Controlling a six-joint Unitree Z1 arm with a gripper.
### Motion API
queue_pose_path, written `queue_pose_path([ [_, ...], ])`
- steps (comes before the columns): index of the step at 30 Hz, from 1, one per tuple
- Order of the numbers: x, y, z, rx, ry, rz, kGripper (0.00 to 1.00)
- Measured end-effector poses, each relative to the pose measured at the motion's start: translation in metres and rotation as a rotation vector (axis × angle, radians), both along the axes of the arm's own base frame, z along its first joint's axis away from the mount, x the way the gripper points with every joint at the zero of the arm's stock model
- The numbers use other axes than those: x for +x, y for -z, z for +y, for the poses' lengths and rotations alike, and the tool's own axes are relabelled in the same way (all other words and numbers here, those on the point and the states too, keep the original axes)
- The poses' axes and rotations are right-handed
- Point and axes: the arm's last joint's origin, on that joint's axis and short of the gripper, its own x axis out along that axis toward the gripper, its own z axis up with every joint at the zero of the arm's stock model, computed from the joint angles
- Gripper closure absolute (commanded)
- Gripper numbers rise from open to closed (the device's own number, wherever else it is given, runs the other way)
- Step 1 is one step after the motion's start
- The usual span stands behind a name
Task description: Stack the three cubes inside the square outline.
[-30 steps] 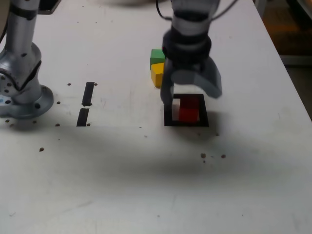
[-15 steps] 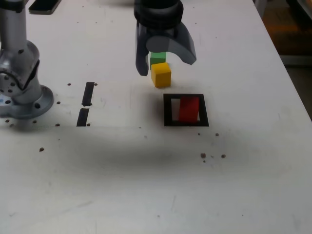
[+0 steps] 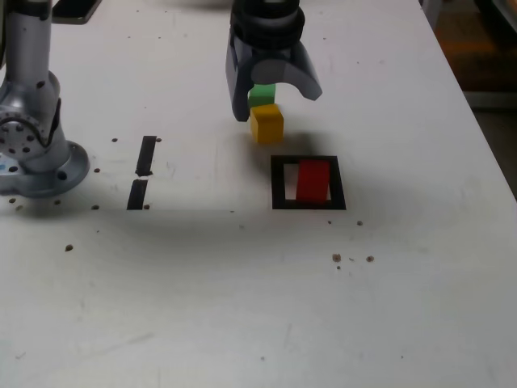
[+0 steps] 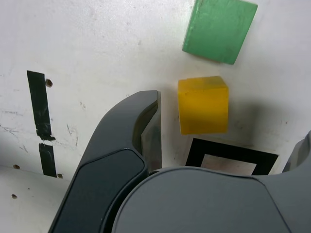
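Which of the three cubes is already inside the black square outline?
The red cube: it sits within the square outline, while the yellow and green cubes lie outside it.

white table (image 3: pixel 202 283) | red cube (image 3: pixel 313 181), yellow cube (image 3: pixel 266 124), green cube (image 3: pixel 262 95) | black tape (image 3: pixel 140 173)

You look at both views, and you can read no text, no label, no brand, no number and no sign on any thing.

Red cube (image 3: pixel 313 181) inside square outline (image 3: pixel 279 184); yellow (image 3: pixel 266 124), green (image 3: pixel 262 95) outside.
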Motion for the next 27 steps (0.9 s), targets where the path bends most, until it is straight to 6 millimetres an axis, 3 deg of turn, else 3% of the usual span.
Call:
queue_pose_path([
  [11, 0.012, 0.026, 0.020, -0.096, 0.002, 0.034, 0.05],
  [18, 0.016, 0.038, 0.026, -0.169, 0.005, 0.056, 0.13],
  [22, 0.015, 0.043, 0.030, -0.190, -0.001, 0.076, 0.24],
  [27, 0.015, 0.043, 0.031, -0.180, -0.001, 0.079, 0.46],
])
